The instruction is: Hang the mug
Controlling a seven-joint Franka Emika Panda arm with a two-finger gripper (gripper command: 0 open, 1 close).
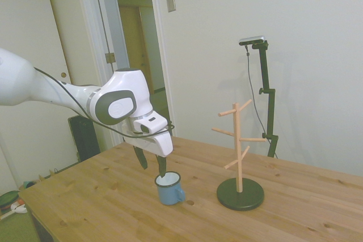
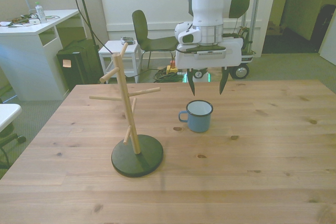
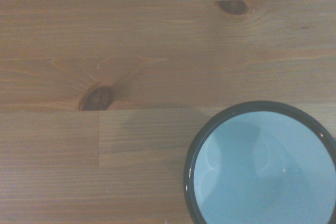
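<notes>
The mug is small and blue, with a white inside and a dark rim. It stands upright on the wooden table, its handle toward the front view's left. In the side view the mug sits just below my fingers. My gripper hangs open a little above and behind the mug's rim, holding nothing. The wrist view looks down at the table, with the mug partly in view at the lower right. The wooden peg stand on its dark round base rises at the front view's left of the mug; in the side view the peg stand is at the right.
Behind the table in the front view stand a dark chair, a small white side table and a white desk. The table's edges run close to the robot's base and along the front view's bottom.
</notes>
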